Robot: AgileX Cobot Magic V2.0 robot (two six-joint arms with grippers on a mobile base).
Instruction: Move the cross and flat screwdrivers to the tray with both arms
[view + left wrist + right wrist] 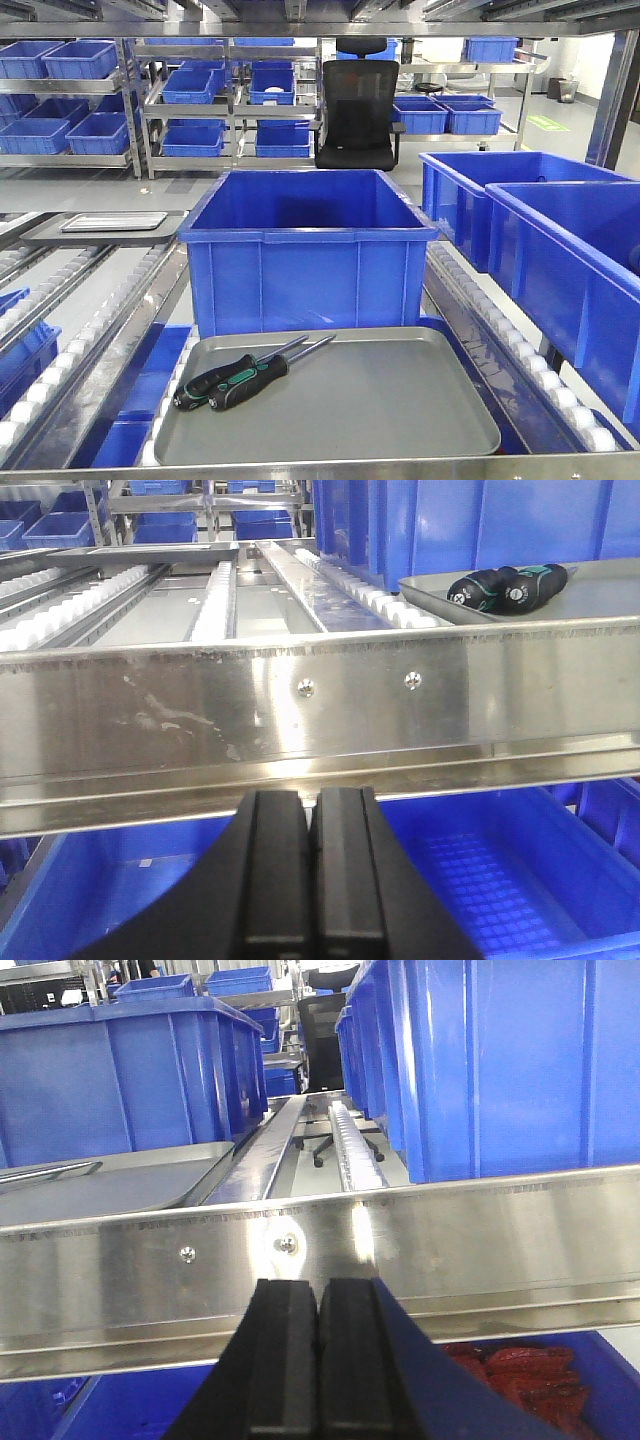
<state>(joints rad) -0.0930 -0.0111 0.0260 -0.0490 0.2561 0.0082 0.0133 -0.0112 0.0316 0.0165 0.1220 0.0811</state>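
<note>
Two screwdrivers (235,378) with black and green handles lie side by side on the left part of the grey tray (400,410), shafts pointing toward the back right. From the left wrist view their handle ends (505,587) show on the tray (600,592) above the steel rail. My left gripper (310,810) is shut and empty, low in front of that rail. My right gripper (320,1295) is shut and empty too, below the rail, with the tray's corner (120,1185) at upper left. Neither arm shows in the front view.
A large blue bin (305,245) stands right behind the tray. More blue bins (560,240) line the right side. A small steel tray (113,221) rests at the back left. Roller lanes (80,320) run on the left. Blue bins (480,880) sit below the steel front rail (320,705).
</note>
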